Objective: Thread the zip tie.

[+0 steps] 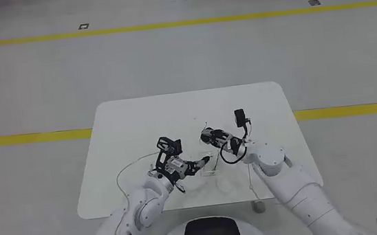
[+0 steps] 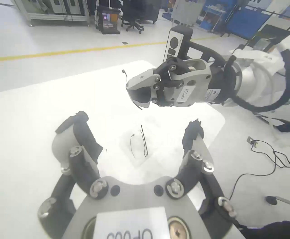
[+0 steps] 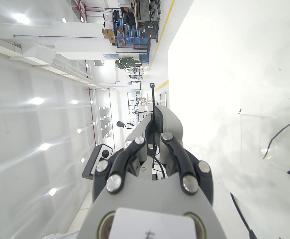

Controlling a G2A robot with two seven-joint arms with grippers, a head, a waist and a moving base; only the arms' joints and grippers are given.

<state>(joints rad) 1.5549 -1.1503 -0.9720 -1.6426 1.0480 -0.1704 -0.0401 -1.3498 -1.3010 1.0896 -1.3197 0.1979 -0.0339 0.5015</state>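
My right gripper [image 1: 206,135] hovers above the white table [image 1: 140,122] and is shut on a black zip tie [image 3: 153,97]. The tie's head sticks out past the fingertips and its strap runs back between the fingers [image 3: 167,120]. From the left wrist view the same gripper [image 2: 138,92] hangs over the table's middle, with the tie's head [image 2: 124,71] on one side and its tail below. My left gripper [image 2: 138,129] stands open just in front of it, nothing between its fingers [image 2: 81,129]. In the top view the left gripper [image 1: 205,161] sits close beside the right one.
Two more black zip ties [image 2: 132,144] [image 2: 144,141] lie loose on a clear sheet on the table, under and between the grippers. The table's front edge [image 1: 184,206] is near both arms. Cables lie on the floor [image 2: 267,156] beside the table.
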